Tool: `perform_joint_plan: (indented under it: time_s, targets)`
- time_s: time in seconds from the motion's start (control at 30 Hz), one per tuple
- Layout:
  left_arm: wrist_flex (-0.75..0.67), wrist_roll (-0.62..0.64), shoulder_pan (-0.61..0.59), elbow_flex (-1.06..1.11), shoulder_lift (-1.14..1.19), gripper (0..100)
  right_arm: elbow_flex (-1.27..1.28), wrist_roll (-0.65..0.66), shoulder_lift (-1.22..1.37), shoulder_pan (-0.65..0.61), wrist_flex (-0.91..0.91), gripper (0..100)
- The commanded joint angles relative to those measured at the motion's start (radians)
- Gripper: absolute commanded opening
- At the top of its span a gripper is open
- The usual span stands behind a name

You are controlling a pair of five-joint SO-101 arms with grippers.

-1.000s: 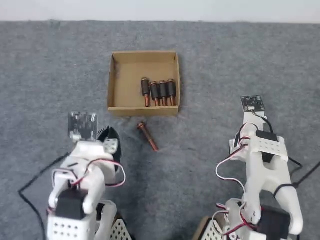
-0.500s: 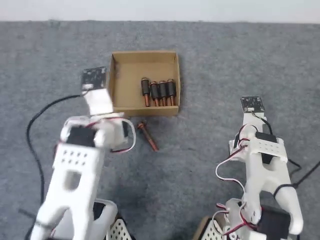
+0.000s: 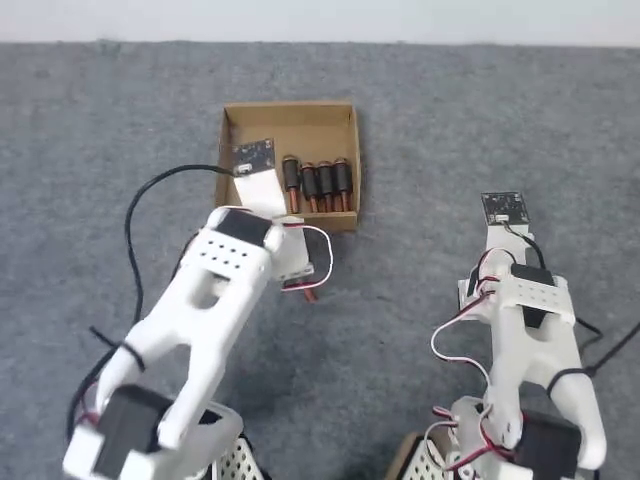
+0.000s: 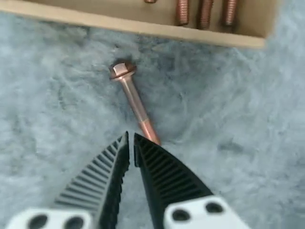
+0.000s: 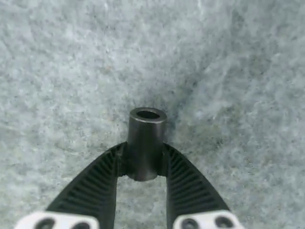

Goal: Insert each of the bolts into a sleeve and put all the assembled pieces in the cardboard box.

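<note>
Currently my L gripper (image 4: 132, 138), fingers near-shut, empty, hovers at tip of bolt (image 4: 133, 102); R gripper (image 5: 144, 149) clamps sleeve (image 5: 147, 129). Bolt looks stiff, slick, roll-prone, so I'd pinch mid-shank.

A grey, fuzzy carpet-like covering (image 3: 500, 120) spreads over the whole table, running back to a pale strip along the far edge. Lying straight on it, far and a little left of the middle, is a shallow, open-topped square box of brown cardboard (image 3: 221, 170). Just on the near side of that box's near wall, close to it but not touching, lies a single copper-coloured hex-head metal bolt (image 4: 133, 102). It is flat on the pile, head towards the box and shank slanting near and right.
</note>
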Motion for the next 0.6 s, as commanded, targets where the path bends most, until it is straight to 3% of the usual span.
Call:
perform_joint_plan:
  time_s: [0.0, 0.2, 0.57]
  targets:
    - [-0.064, 0.034, 0.006, -0.051, 0.031, 3, -0.009, -0.002, -0.051, 0.010, -0.015, 0.6]
    - [-0.078, 0.072, 0.008, -0.051, 0.124, 20, -0.009, -0.002, -0.051, 0.008, -0.015, 0.6]
    - [-0.239, 0.074, -0.064, -0.053, 0.299, 20, -0.008, 0.000, -0.051, -0.013, -0.012, 0.6]
